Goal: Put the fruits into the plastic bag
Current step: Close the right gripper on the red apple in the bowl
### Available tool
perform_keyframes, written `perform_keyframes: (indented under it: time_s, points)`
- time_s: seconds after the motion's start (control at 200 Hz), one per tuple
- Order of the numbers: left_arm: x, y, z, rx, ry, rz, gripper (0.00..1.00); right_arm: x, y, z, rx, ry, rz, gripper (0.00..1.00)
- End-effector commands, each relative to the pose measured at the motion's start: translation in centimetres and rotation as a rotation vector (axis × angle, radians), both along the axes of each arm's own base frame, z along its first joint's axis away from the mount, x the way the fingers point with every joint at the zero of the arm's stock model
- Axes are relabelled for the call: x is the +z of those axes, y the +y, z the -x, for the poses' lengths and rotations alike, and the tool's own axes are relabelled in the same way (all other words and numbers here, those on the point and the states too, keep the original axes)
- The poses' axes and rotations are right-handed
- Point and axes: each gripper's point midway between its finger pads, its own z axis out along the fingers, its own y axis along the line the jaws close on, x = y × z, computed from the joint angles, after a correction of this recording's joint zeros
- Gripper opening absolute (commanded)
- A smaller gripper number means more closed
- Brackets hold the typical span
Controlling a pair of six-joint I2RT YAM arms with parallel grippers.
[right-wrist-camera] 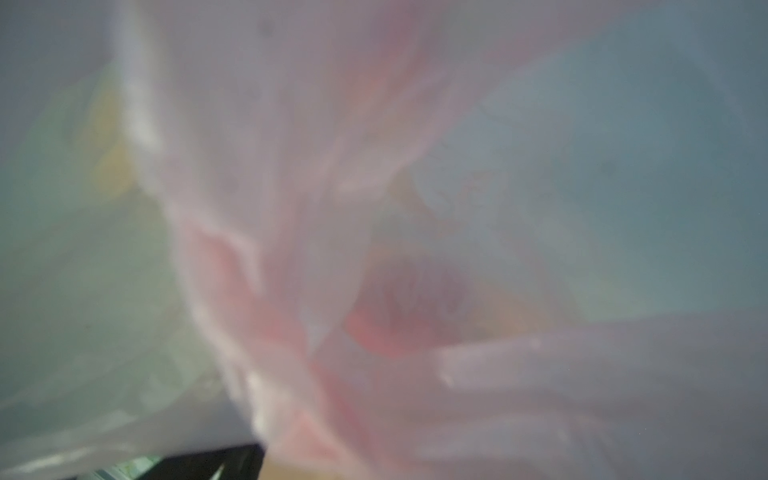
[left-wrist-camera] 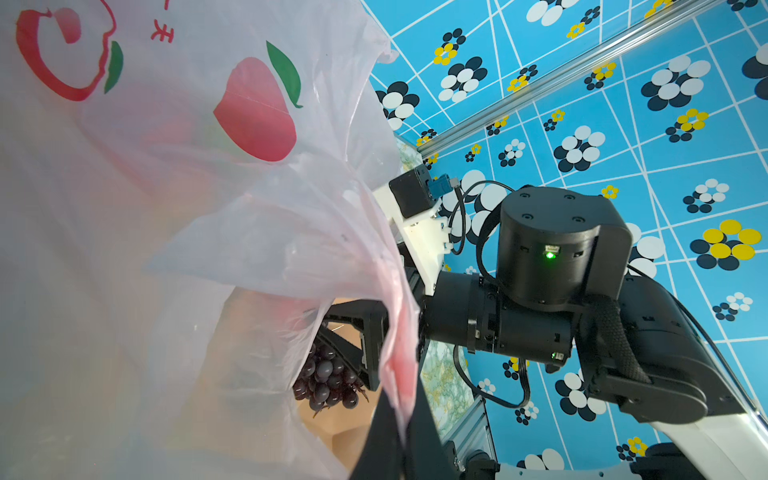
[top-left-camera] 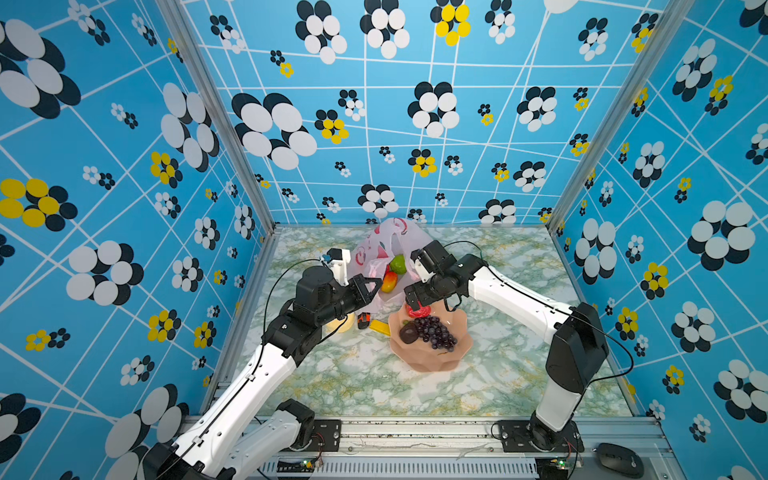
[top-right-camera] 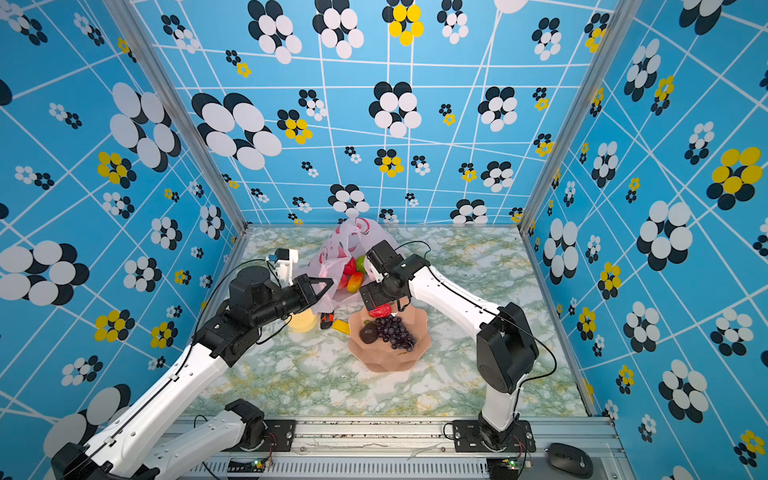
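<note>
Bowl (top-left-camera: pixel 432 363): salmon-pink, matte and scalloped, on the green-veined marble-look table (top-left-camera: pixel 353 386).
Bag (top-left-camera: pixel 384 243): just behind the bowl, mouth turned toward it. It was thin, crinkly, see-through pale-pink film printed with red fruit and green leaves.
In the bag: a glossy green fruit (top-left-camera: pixel 398 264), a yellow-orange mango (top-left-camera: pixel 389 282) and a red apple (top-right-camera: pixel 349 266), all beyond the bowl's far rim.
In the bowl: grapes (top-left-camera: pixel 436 332), a dark purple bunch of small beads at its middle. A dark fruit (top-left-camera: pixel 409 333), smooth and rounded, touched them on the left. A bright red piece (top-left-camera: pixel 417 311) lay at the far rim.
Left gripper (top-left-camera: pixel 376 286): off the bowl's far left. Its fingers (left-wrist-camera: pixel 376 449) were pinched shut on the bag's edge, with film squeezed between them.
Right gripper (top-left-camera: pixel 417 305): over the bowl's far rim, directly above the red piece, jaws spread wide. Contact with the piece could not be told.
In the way: bag film lay across the right wrist camera, which showed only a pink blur.
Left of the bowl: a flat yellow piece (top-left-camera: pixel 380 327) just beside the rim, then a small orange-black thing (top-left-camera: pixel 363 321), then a pale yellow disc (top-left-camera: pixel 345 325) partly under the left arm.
Mouse (top-left-camera: pixel 619 459): black, on the metal rail, well apart from the bowl at front right.
</note>
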Motion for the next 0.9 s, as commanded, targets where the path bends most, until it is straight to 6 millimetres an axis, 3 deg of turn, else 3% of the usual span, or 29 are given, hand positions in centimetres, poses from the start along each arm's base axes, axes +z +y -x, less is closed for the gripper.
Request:
perform_keyframes:
  time_s: [0.0, 0.895]
  points:
    - [1.5, 0.4, 0.0, 0.015, -0.035, 0.020, 0.00, 0.0, 0.6, -0.1, 0.033, 0.031, 0.003, 0.99]
    - [1.4, 1.0, 0.8, 0.026, -0.042, 0.031, 0.00, -4.9, 0.2, -0.4, 0.074, 0.129, 0.153, 0.97]
